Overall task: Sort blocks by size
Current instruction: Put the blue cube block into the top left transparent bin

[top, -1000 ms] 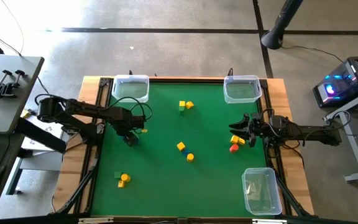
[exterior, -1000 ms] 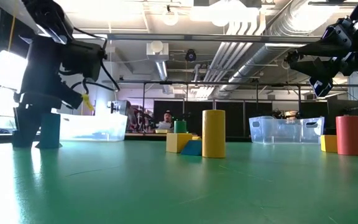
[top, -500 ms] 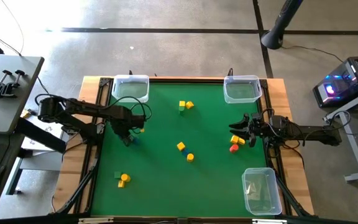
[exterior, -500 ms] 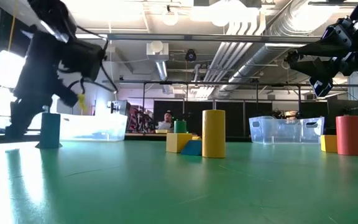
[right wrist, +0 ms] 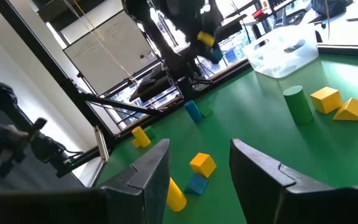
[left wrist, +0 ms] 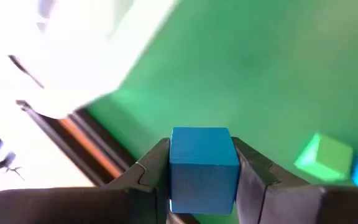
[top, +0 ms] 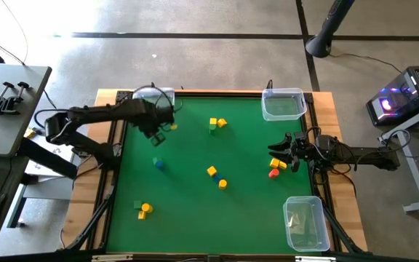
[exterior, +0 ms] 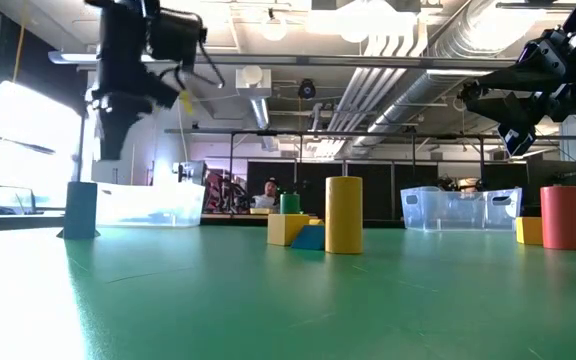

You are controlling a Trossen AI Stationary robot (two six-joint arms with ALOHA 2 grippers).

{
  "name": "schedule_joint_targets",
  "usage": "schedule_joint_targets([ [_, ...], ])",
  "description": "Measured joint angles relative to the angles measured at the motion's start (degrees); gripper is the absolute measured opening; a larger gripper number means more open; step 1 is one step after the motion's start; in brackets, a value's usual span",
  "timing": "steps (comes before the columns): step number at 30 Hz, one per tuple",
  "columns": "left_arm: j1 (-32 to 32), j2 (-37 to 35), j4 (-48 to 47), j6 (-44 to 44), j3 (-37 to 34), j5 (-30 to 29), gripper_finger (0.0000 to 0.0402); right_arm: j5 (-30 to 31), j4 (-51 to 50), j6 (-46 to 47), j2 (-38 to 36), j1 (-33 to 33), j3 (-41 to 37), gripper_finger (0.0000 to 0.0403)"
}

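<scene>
The left pincer (left wrist: pixel 204 186) is clamped on a blue block (left wrist: pixel 204 169), carried high beside the clear bin (top: pixel 153 102) at the counter's (top: pixel 195 211) far left corner — probably to drop it there, though the bin is blurred. The right pincer (right wrist: pixel 197 165) hangs spread and empty near the red block (top: pixel 273 174), waiting.

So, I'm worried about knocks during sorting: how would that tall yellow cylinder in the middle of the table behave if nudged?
The yellow cylinder stands upright and is taller than wide, so a push near its top would probably tip it. Once on its side, its round wall would likely let it roll across the green mat. It looks rigid and solid, so a grip should not deform it.
</scene>
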Motion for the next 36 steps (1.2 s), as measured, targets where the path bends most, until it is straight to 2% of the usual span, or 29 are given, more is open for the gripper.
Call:
schedule_joint_targets([
  [4,4.89,-0.04,1.87,3.46,4.26,-2.29,0.0103,0.00,0.02,0.00,0.00,0.02,0.00,0.0156],
  [8,11.15,-0.03,7.19,6.71,5.12,-2.12,0.0104,0.00,0.02,0.00,0.00,0.00,0.00,0.0156],
  [15,22.07,3.15,18.24,9.88,5.12,2.95,0.0103,0.00,0.00,0.00,0.00,0.01,0.00,0.0156],
  [19,26.36,7.15,21.48,11.16,5.12,5.33,0.0103,0.00,0.01,0.00,0.00,0.02,0.00,0.0156],
  [30,32.38,22.12,23.24,12.69,5.12,5.92,0.0103,0.00,0.00,0.00,0.00,0.02,0.00,0.0156],
  [36,33.07,25.94,25.05,14.11,5.12,6.48,0.0107,0.00,0.02,0.00,0.00,0.02,0.00,0.0156],
])
